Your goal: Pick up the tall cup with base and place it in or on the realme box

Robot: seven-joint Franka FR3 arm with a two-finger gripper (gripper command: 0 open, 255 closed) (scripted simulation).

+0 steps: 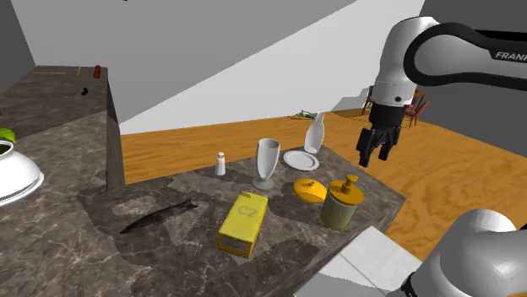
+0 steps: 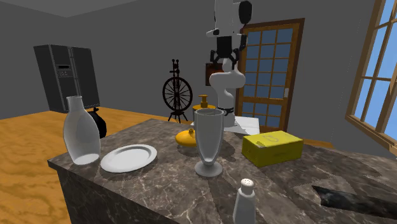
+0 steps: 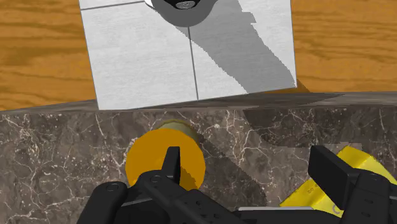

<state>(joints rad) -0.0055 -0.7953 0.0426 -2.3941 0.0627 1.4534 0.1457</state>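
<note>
Gripper [image 1: 374,157] hangs in the air w/ fingers [image 3: 170,162] apart, nothing btwn them. The tall cup [image 1: 267,163], pale, stemmed w/ a round foot, stands on the dark marble counter [image 1: 101,219] well apart from the gripper: lower than it and farther out from the stand [image 3: 191,57], past the white plate [image 1: 301,159] and the orange dish [image 1: 309,189]. Cup's long axis is vertical, mouth up, not tilted, so a side grasp prob. means dropping down and going across the counter, jaws either side of the bowl or stem. Only one arm, so no choice of hand. The yellow box [image 1: 243,223] lies flat just beside the cup, on the side nearer the stand; in the wrist view its corner [image 3: 356,167] is by one finger, and the orange-lidded jar [image 3: 165,159] sits under the other. Writing: "C2" on the box top; "FRAN…" on the arm's link [image 1: 473,59], rest cut off. Mark on the box in the second exterior view not legible.
</note>
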